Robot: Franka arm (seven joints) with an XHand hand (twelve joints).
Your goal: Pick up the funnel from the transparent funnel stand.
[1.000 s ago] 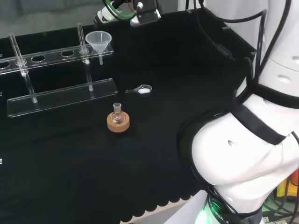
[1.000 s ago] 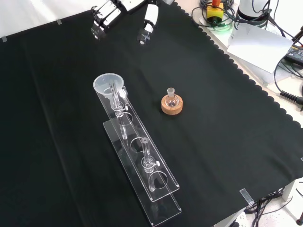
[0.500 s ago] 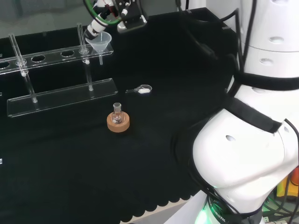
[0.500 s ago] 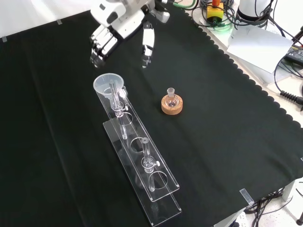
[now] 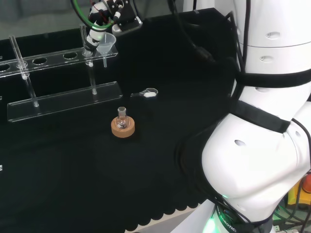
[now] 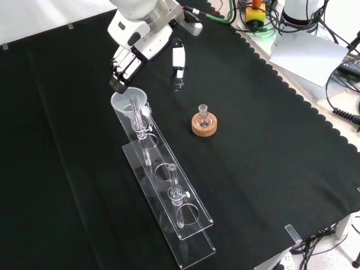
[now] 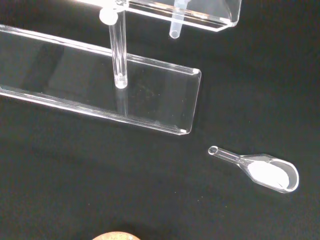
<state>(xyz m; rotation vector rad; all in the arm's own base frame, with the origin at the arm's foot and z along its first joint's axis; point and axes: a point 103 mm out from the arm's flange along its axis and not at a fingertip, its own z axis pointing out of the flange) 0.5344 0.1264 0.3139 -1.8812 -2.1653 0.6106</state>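
The clear funnel (image 5: 106,43) (image 6: 129,100) sits in the end hole of the transparent stand (image 5: 63,99) (image 6: 169,185). Its stem (image 7: 176,27) hangs below the stand's top shelf in the wrist view. My hand (image 5: 103,13) (image 6: 140,34) hovers just over the funnel. In the front view its fingers (image 6: 120,76) reach down to the funnel's far rim, and the thumb (image 6: 178,64) stands apart to the right. The hand is open with nothing in it. I cannot tell whether the fingertips touch the rim.
A small flask on a cork ring (image 5: 122,125) (image 6: 203,121) stands near the stand. A clear scoop with white powder (image 5: 148,93) (image 7: 265,170) lies on the cloth beside the stand's base. Upright rods (image 5: 20,51) rise from the stand.
The hand has come down and nearer to the funnel, from the cloth's far edge to just above the rim. The funnel and stand have not moved.
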